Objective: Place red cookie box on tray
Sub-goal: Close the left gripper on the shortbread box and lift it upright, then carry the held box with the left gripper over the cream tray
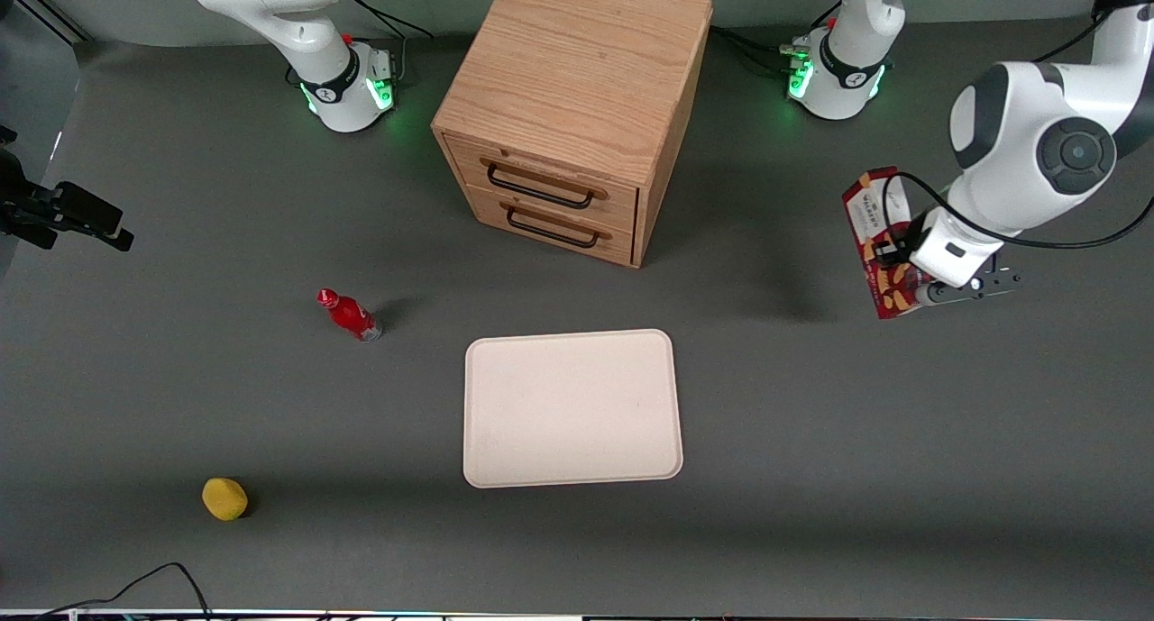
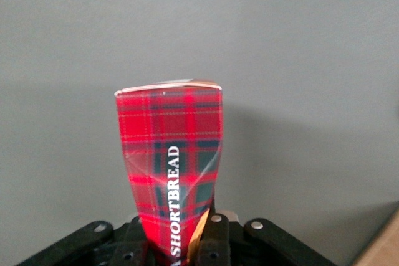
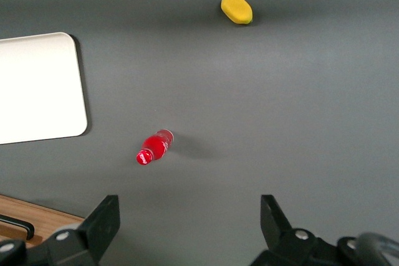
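My left gripper (image 1: pixel 909 283) is shut on the red cookie box (image 1: pixel 873 235), a long red plaid carton with cookie pictures. It holds the box near the middle of its length, raised off the table toward the working arm's end. In the left wrist view the fingers (image 2: pixel 215 241) press both sides of the plaid box (image 2: pixel 169 154), which bears the word SHORTBREAD and sticks out over bare grey table. The cream-beige tray (image 1: pixel 572 409) lies flat and bare on the table, nearer the front camera than the drawer cabinet; its corner also shows in the right wrist view (image 3: pixel 37 85).
A wooden two-drawer cabinet (image 1: pixel 577 107) stands farther from the front camera than the tray. A small red bottle (image 1: pixel 350 315) and a yellow rounded object (image 1: pixel 224 498) lie toward the parked arm's end. The parked arm's open black gripper is at that table edge.
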Robot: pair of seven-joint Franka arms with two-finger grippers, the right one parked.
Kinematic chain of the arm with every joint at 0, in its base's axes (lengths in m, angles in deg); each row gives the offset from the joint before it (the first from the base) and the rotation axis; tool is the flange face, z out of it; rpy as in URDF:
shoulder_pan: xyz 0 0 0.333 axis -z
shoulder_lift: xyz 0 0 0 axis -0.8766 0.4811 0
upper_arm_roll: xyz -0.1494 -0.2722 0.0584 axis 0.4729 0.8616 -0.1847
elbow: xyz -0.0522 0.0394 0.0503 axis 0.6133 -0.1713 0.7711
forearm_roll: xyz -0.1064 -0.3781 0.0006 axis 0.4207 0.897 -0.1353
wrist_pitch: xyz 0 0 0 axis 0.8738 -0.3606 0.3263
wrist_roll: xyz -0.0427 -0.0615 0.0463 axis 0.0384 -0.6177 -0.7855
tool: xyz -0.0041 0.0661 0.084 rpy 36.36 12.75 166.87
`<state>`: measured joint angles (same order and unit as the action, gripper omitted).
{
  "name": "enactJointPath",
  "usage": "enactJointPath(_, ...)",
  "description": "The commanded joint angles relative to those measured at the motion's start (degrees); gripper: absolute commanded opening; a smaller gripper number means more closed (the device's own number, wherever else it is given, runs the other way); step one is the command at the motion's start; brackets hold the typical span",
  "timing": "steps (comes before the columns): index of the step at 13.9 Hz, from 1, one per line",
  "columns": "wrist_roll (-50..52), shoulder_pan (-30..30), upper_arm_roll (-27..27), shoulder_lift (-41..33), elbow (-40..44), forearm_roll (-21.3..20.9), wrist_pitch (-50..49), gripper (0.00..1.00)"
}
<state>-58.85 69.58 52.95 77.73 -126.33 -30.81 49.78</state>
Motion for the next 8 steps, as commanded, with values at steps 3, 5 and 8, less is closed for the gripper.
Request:
enactJointPath(3, 20.5, 0.8, 11.9, 9.4, 16.5, 2.5, -4.4, 0.00)
enactJointPath(5, 27.8, 1.1, 15.9, 16.7, 24.7, 2.5, -3.4, 0.00)
enactJointPath(8, 36.8, 3.9, 18.0, 28.0, 37.1, 1.0, -1.2, 0.03)
